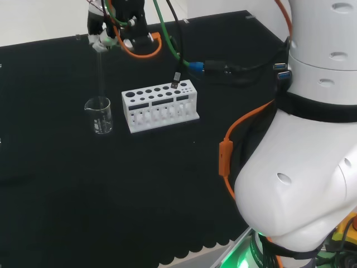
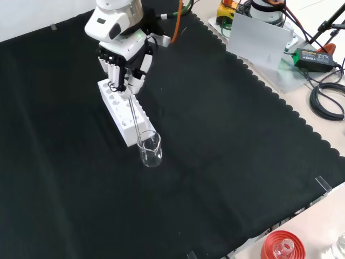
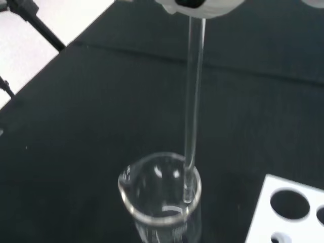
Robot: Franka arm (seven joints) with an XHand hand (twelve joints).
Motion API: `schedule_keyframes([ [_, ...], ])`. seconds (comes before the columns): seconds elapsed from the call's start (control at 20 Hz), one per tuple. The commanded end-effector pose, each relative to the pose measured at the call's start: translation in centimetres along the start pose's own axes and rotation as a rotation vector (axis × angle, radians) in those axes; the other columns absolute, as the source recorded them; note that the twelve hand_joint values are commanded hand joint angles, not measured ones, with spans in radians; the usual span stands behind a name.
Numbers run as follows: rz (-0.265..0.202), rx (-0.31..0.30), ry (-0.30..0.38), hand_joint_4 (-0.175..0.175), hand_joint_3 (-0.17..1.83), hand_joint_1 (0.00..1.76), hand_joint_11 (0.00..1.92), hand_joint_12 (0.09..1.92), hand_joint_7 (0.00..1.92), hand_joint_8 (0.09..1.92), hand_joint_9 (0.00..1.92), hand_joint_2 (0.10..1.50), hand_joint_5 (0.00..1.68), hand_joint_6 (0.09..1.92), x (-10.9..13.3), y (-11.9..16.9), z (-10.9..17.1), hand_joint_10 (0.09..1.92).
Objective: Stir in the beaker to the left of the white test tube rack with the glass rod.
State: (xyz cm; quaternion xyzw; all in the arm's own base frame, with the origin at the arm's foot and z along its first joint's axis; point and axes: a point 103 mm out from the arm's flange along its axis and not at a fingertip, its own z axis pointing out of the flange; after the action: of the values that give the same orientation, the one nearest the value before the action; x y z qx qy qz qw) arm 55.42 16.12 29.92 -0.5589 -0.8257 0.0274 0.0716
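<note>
Glass rod (image 3: 193, 96) is dipping into the beaker (image 3: 161, 195), its lower tip just inside the rim near the wall.

In the head view the clear beaker (image 1: 99, 115) is standing upright on the black surface (image 1: 111, 195), just left of the white test tube rack (image 1: 159, 106); the hand (image 1: 102, 38) is hovering above it with its fingers (image 2: 114, 73) curling round the rod's top end. In the front view the rod (image 2: 134, 115) is slanting down from the hand (image 2: 123, 60) to the beaker (image 2: 150, 149), which is standing at the rack's (image 2: 123, 112) near end.
</note>
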Motion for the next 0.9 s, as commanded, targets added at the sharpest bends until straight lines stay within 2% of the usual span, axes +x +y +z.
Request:
schedule_keyframes([
  [0.05, 0.04, 0.027, -0.044, -0.175, 0.0, 1.3, 1.51, 0.86, 1.17, 0.99, 1.66, 1.06, 1.06, 0.59, 0.3, -2.7, 1.1, 0.63],
  [0.15, 0.03, 0.014, -0.06, -0.175, 0.0, 1.3, 1.51, 0.86, 1.17, 0.99, 1.66, 1.06, 1.06, 0.59, 1.5, -4.7, 1.6, 0.63],
  [0.3, 0.014, 0.024, -0.023, -0.175, 0.0, 1.3, 1.51, 0.86, 1.17, 0.99, 1.66, 1.06, 1.06, 0.59, 2.5, -6.6, 1.5, 0.63],
  [0.45, 0.001, 0.026, 0.004, -0.175, 0.0, 1.3, 1.51, 0.86, 1.17, 0.99, 1.66, 1.06, 1.06, 0.59, 3.0, -6.5, 1.2, 0.63],
  [0.9, -0.034, -0.007, 0.016, -0.175, 0.0, 1.3, 1.51, 0.86, 1.17, 0.99, 1.66, 1.06, 1.06, 0.59, 5.3, -5.5, 0.9, 0.63],
])
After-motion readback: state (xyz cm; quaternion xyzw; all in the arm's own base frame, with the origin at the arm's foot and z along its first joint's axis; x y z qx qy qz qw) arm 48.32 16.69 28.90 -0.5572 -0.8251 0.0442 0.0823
